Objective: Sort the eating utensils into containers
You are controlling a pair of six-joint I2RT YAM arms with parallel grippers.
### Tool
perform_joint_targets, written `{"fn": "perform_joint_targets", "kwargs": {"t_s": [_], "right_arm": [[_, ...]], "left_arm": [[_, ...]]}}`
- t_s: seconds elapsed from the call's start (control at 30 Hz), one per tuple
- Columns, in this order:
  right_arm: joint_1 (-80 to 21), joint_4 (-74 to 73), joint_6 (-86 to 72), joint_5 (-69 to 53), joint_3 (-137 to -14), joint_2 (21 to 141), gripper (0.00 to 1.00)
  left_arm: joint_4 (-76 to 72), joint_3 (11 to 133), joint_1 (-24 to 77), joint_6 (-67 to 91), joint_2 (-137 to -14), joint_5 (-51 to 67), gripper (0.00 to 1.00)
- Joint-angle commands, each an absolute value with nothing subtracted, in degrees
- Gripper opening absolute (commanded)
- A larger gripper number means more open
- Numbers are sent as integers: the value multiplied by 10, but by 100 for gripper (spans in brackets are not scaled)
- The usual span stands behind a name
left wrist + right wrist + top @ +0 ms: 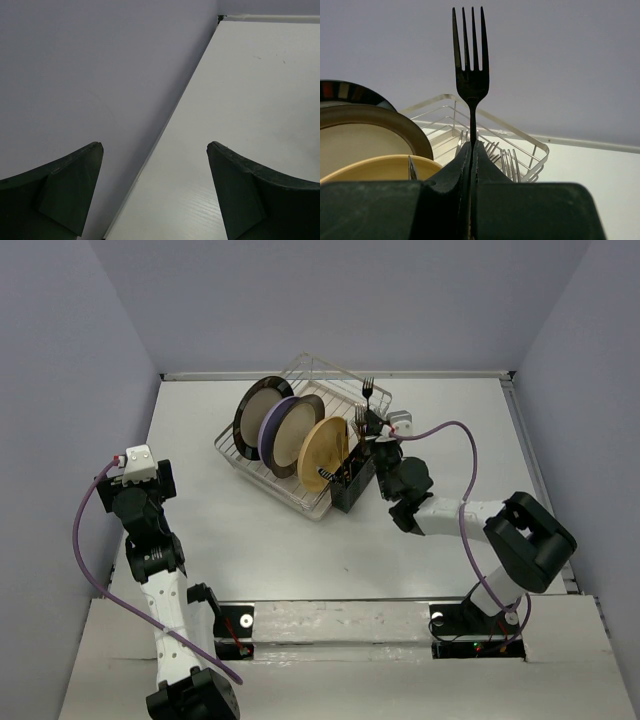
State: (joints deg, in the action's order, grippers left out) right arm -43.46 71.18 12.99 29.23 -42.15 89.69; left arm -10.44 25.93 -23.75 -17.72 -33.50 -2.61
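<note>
No legible text, label, brand, number or sign anywhere in the 3 views; nothing to read.

left pincer (155, 149) agape — arm folded | right pincer (471, 150) clamped on fork (471, 80) — arm bent inward

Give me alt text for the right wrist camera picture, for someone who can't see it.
A dark fork stands upright, tines up, pinched by its handle between the right arm's shut black fingers. Behind it are a wire dish rack and, at the left, the rims of plates.
</note>
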Motion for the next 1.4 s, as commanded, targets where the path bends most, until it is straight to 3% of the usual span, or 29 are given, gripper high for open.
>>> {"fn": "perform_joint_targets", "kwargs": {"t_s": [0.0,0.47,0.5,0.57,0.7,0.87,0.97,1.03,1.07,1.13,1.27,1.37], "right_arm": [[-431,824,73,278,-415,912,0],[-431,887,46,260,-328,930,2],[-431,885,50,253,-317,924,22],[-431,860,61,232,-307,897,47],[-436,750,56,215,-311,832,66],[-436,537,48,219,-380,733,75],[-428,248,47,278,-491,691,87],[-404,132,27,318,-549,686,94],[-355,15,-21,313,-604,687,99],[-278,-84,-76,240,-644,692,100],[-55,-129,-188,37,-629,690,100],[2,-125,-228,47,-592,692,100]], "left_arm": [[-129,253,-240,-182,-330,-19,99],[-130,253,-240,-183,-331,-14,99],[-130,252,-240,-183,-333,-13,99],[-131,254,-240,-183,-333,-12,99],[-131,252,-240,-183,-333,-11,99],[-130,250,-240,-185,-333,-4,99],[-131,243,-240,-192,-333,18,99],[-134,234,-240,-195,-333,36,99],[-139,231,-240,-196,-333,41,99],[-146,223,-240,-197,-332,61,99],[-157,215,-240,-195,-337,105,99],[-157,214,-239,-197,-344,120,99]]}}
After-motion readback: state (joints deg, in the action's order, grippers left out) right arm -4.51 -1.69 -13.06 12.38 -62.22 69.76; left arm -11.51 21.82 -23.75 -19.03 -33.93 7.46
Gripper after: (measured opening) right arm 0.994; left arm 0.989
